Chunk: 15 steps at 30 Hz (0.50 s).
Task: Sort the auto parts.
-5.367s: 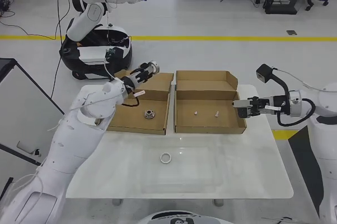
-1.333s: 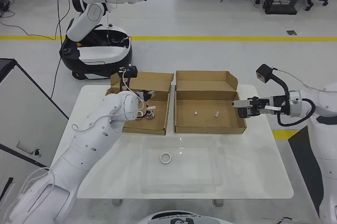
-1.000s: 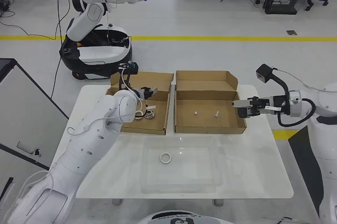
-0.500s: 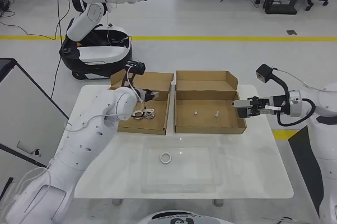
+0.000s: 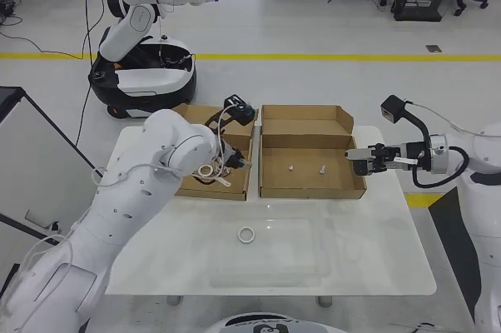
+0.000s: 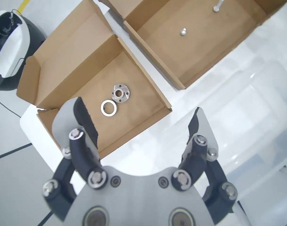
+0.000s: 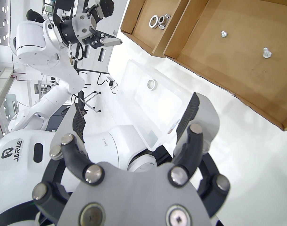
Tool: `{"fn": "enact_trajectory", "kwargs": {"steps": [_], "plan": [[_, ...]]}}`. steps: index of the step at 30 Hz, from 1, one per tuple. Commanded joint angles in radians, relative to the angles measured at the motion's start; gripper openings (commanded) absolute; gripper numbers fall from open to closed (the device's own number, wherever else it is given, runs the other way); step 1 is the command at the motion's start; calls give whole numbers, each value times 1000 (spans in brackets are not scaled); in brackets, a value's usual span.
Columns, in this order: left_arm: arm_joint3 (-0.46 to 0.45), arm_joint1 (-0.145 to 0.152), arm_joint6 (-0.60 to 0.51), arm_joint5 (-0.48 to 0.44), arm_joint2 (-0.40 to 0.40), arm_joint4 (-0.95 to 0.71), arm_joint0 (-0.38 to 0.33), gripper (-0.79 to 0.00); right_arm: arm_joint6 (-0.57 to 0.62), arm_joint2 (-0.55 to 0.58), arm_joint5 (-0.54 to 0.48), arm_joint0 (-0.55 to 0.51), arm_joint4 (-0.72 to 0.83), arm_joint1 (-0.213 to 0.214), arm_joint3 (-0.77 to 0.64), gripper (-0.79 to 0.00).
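Parts first, from the top view: you have the left gripper (image 5: 231, 165) hanging over the left box (image 5: 202, 188), near the wall that faces the right box (image 5: 309, 180). A flat ring (image 5: 206, 171) lies on the left box's floor just beside the gripper. A bolt (image 5: 292, 166) and a second bolt (image 5: 322, 168) lie apart in the right box. The right gripper (image 5: 351, 156) sits at that box's outer wall. A loose ring (image 5: 247, 235) lies in the clear tray (image 5: 300, 254) on the table (image 5: 384, 250), in front of both boxes.

Your left wrist view shows the left jaws spread wide with nothing between them. Below them, a flange (image 6: 120, 93) touches the flat ring in the left box.

Your right wrist view shows the right jaws spread and empty too, above the table beside the right box, with the loose ring in the tray beyond them.
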Motion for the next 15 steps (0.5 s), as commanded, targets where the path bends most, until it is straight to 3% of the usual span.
{"fn": "enact_trajectory", "kwargs": {"steps": [1, 9, 15], "plan": [[-18, -1, -25, -54, 16, -22, -7, 0, 0, 0, 0, 0, 0, 0, 0, 0], [-57, -2, -64, -230, 73, -97, -9, 0, 0, 0, 0, 0, 0, 0, 0, 0], [-83, 14, -40, -260, 150, -140, -26, 0, 0, 0, 0, 0, 0, 0, 0, 0]]}}
